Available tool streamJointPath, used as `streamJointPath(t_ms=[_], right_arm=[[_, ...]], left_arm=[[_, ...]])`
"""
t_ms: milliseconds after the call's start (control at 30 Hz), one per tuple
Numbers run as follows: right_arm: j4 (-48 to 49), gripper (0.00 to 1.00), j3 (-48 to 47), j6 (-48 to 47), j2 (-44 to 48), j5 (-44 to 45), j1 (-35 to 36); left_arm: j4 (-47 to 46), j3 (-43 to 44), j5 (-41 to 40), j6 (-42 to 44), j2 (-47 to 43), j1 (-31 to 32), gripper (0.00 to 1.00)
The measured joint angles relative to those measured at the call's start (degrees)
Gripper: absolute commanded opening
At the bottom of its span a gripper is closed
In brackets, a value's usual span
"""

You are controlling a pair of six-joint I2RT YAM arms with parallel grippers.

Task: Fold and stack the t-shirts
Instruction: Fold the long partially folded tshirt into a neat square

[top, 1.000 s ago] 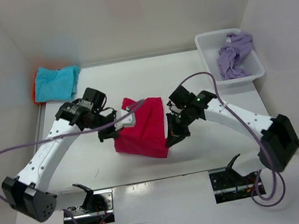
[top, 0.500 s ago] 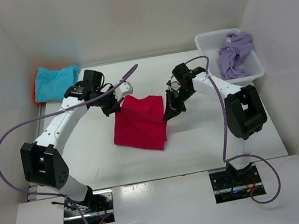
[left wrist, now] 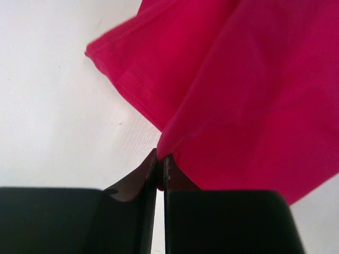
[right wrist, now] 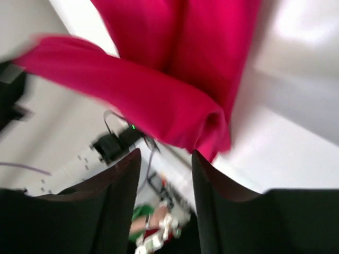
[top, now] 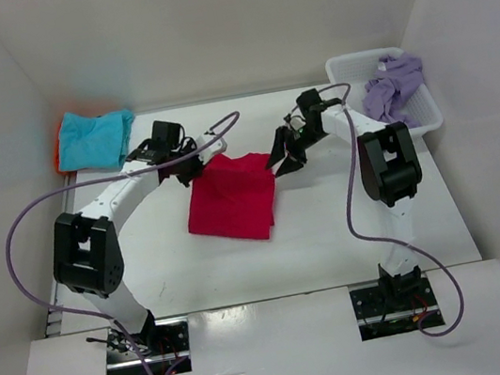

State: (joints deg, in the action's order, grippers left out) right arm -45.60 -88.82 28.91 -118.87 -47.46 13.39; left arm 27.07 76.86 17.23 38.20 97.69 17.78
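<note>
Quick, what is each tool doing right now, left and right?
Left tool: closed, pinching an edge of the magenta-red t-shirt.
Right tool: open, holding nothing.

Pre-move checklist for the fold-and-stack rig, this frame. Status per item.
1. Right tool free of the magenta t-shirt: ok, jaws apart, no cloth between them.
2. Left tool free of it: not ok, jaws almost closed with a fold of cloth at the tips.
3. Magenta t-shirt lying flat: cannot tell, its far edge looks bunched near both tools.
4. Stack at the far left, turquoise t-shirt on orange t-shirt: ok, nothing on top.
5. Lavender t-shirt in the basket: ok, crumpled, not yet folded.
</note>
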Motion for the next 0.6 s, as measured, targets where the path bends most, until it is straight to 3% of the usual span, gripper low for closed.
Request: streamJointPath(t_ms=[200,300,433,533,567,600], right_arm=[[5.42,0.46,-12.72,0.61,-1.18,8.5,-1.22],[7.32,0.35,-11.65,-0.92,2.69,16.61,0.31],[8.76,0.12,-3.19,-2.45,9.66,25.68,4.85],[8.94,0.12,0.44,-2.99,10.69,29.79,8.94],[9.16,0.18,1.2,-3.04,10.47,30.97,10.36],[9.2,0.31,1.68,-2.95,10.25,31.91,11.43]], left_arm=[[-6.62,-4.81,-4.04,-0.68,2.29,-0.81,0.22],[-9.99,-7.39,-5.99,-0.39,2.45,-1.11,0.27],[-11.96,-9.03,-7.8,0.48,2.89,-1.81,0.29],[-9.75,-5.46,-7.69,0.33,6.49,-3.34,0.3],[-8.35,-2.62,-7.19,0.28,8.74,-4.11,0.3],[-6.93,0.39,-6.51,0.24,11.08,-4.83,0.32]])
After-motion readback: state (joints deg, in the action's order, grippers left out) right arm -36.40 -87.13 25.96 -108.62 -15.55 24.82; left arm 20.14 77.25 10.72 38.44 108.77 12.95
